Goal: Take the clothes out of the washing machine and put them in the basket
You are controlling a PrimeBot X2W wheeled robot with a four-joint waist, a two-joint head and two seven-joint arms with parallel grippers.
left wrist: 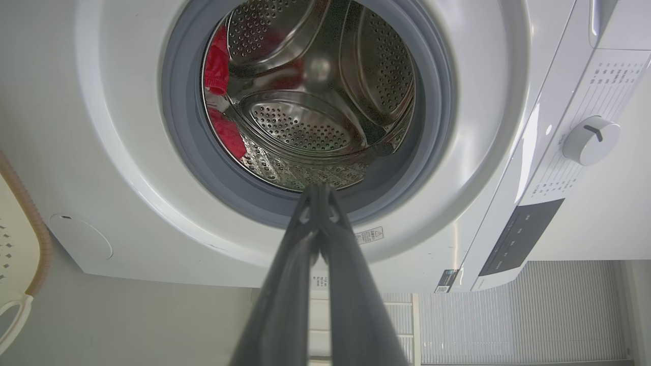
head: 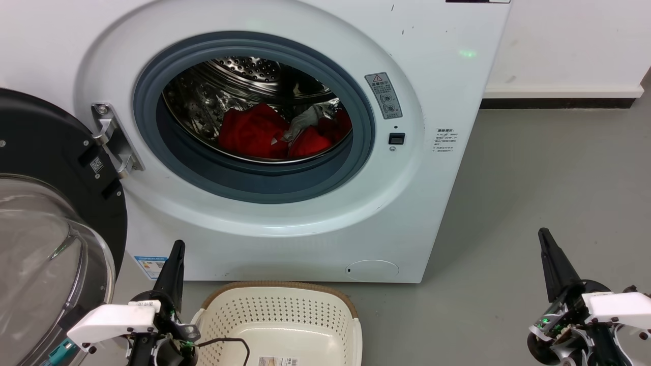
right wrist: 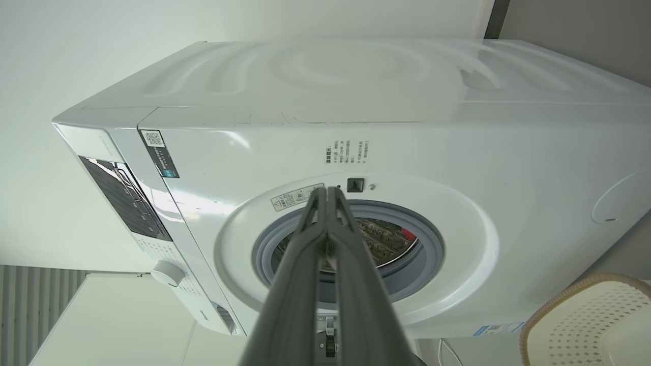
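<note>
The white washing machine (head: pixel 432 76) stands with its black-rimmed glass door (head: pixel 46 244) swung open to the left. Red clothes (head: pixel 254 132) lie heaped low in the steel drum, with a pale grey piece among them; a sliver of the red clothes (left wrist: pixel 226 137) shows at the drum's left in the left wrist view. The cream basket (head: pixel 277 292) sits on the floor right in front of the machine. My left gripper (head: pixel 178 245) is shut and empty, just left of the basket. My right gripper (head: pixel 543 234) is shut and empty over the floor at the lower right.
Grey floor (head: pixel 549 178) stretches right of the machine to a white wall with a dark baseboard (head: pixel 559 103). The open door crowds the left side beside my left arm. A thin black cable (head: pixel 229 341) hangs over the basket's near part.
</note>
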